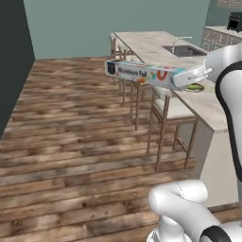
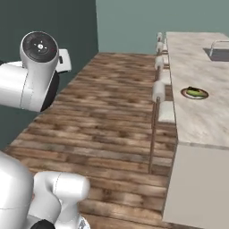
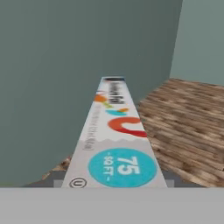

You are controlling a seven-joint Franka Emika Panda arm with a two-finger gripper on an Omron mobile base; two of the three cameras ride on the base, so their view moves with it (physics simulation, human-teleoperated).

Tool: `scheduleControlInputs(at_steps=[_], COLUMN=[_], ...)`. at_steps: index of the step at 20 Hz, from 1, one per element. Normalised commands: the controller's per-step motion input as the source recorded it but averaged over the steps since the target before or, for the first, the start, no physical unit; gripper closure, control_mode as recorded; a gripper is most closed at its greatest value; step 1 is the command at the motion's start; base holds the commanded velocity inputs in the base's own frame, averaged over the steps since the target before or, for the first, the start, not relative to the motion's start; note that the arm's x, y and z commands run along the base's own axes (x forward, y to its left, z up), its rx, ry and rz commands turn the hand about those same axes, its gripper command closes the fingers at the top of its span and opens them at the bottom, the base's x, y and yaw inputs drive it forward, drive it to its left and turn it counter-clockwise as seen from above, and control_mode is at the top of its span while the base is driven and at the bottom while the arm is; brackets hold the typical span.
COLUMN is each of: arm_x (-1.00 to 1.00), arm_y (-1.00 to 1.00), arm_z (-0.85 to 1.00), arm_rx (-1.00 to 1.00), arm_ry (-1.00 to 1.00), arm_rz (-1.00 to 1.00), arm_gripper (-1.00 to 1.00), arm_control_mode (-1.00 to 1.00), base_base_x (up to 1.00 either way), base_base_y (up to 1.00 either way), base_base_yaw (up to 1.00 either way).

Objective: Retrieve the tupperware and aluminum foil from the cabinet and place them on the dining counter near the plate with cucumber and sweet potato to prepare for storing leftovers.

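Left base view, aluminum foil (image 1: 142, 73) clamped endwise in gripper (image 1: 185, 78), jutting left

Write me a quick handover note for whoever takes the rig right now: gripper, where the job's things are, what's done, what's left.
Gripper: shut on the aluminum foil, held level in the air beside the dining counter, sticking out over the open floor.
Plate: on the dining counter, with the green cucumber on it. The sweet potato is too small to make out.
Done: foil is out of the cabinet and carried to the counter's edge.
Left: set the foil down on the counter near the plate. I see no tupperware on the counter, so it likely has to be fetched as well.
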Motion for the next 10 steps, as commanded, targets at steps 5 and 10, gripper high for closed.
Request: scheduleControlInputs(at_steps=[5,10], arm_x=[0.0,0.0], arm_y=[0.0,0.0], arm_z=[0.0,0.0], arm_rx=[0.0,0.0], arm_ry=[0.0,0.0], arm_rz=[0.0,0.0], arm_gripper=[1.0,1.0], arm_control_mode=[1.0,1.0], base_base_x=[0.92,0.94], base_base_y=[0.86,0.8], base_base_yaw=[-0.55,-0.55])
